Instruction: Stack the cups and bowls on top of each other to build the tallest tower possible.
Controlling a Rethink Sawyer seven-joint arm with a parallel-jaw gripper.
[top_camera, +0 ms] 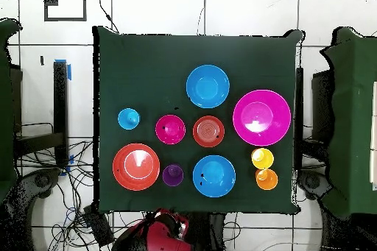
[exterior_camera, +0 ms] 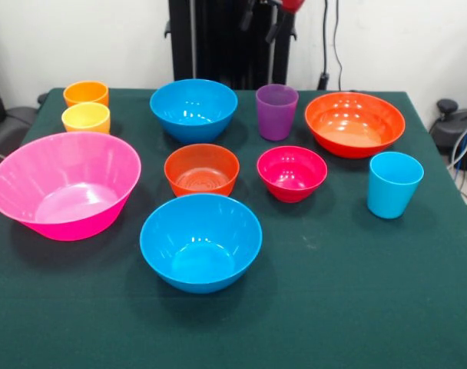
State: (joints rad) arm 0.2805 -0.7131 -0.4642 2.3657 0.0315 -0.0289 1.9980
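All cups and bowls stand apart and upright on the green table [exterior_camera: 356,307], none stacked. The large pink bowl [exterior_camera: 64,183] is at the left, with an orange cup [exterior_camera: 85,93] and a yellow cup [exterior_camera: 86,117] behind it. One blue bowl [exterior_camera: 200,240] sits in front and another blue bowl [exterior_camera: 193,108] at the back. Between them are a small orange bowl [exterior_camera: 201,169] and a magenta-red bowl [exterior_camera: 292,173]. The purple cup [exterior_camera: 276,111], wide orange-red bowl [exterior_camera: 355,123] and light blue cup [exterior_camera: 394,183] stand to the right. My gripper [exterior_camera: 266,19] hangs drawn back at the top edge, holding nothing.
In the overhead view my red arm [top_camera: 158,233] is folded beyond the table's bottom edge. Cables [top_camera: 66,189] lie on the floor at the left. Dark furniture [top_camera: 353,115] flanks the table on the right.
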